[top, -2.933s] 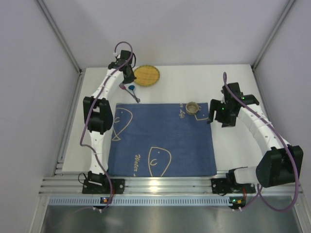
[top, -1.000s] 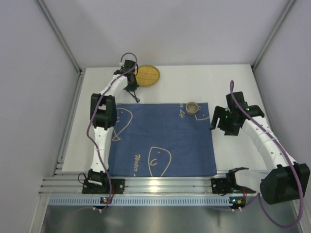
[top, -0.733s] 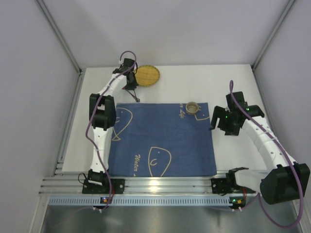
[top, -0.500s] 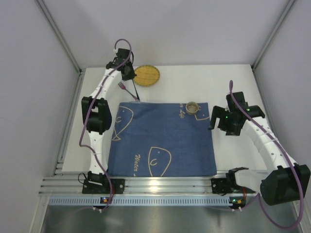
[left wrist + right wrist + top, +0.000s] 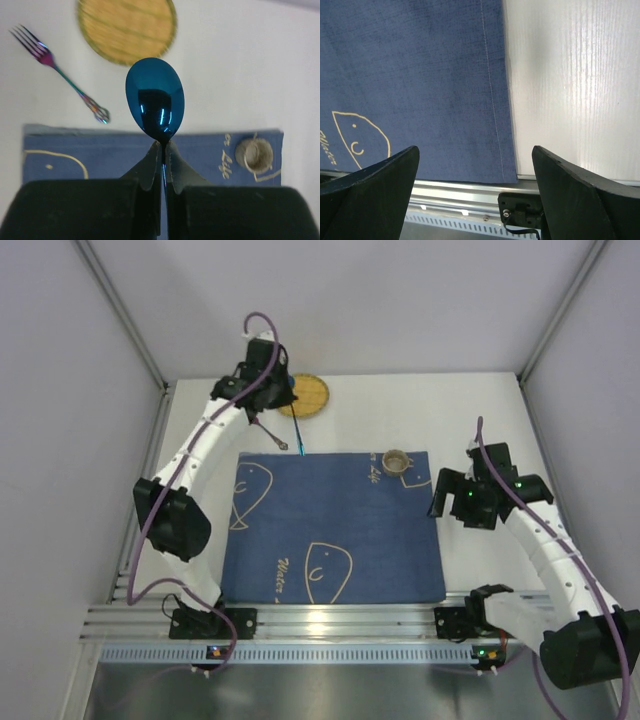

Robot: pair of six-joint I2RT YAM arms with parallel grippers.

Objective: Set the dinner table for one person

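My left gripper (image 5: 286, 412) is shut on the handle of a shiny blue spoon (image 5: 297, 440) and holds it in the air above the far edge of the dark blue placemat (image 5: 335, 525). In the left wrist view the spoon's bowl (image 5: 155, 102) sticks out past my closed gripper (image 5: 161, 145). An iridescent fork (image 5: 60, 75) lies on the white dinner table (image 5: 240, 60), also in the top view (image 5: 271, 434). My right gripper (image 5: 452, 502) is open and empty over the placemat's right edge (image 5: 415, 75), its jaws wide apart (image 5: 475, 165).
A round yellow woven plate (image 5: 305, 395) lies at the far side, also in the left wrist view (image 5: 127, 27). A small cup (image 5: 397, 460) stands on the placemat's far right corner (image 5: 255, 154). An aluminium rail (image 5: 465, 192) runs along the near table edge.
My left gripper went down to the cutlery by the yellow plate, shut on the blue spoon and lifted it toward the placemat. The fork stayed. My right arm drew back toward the near right.
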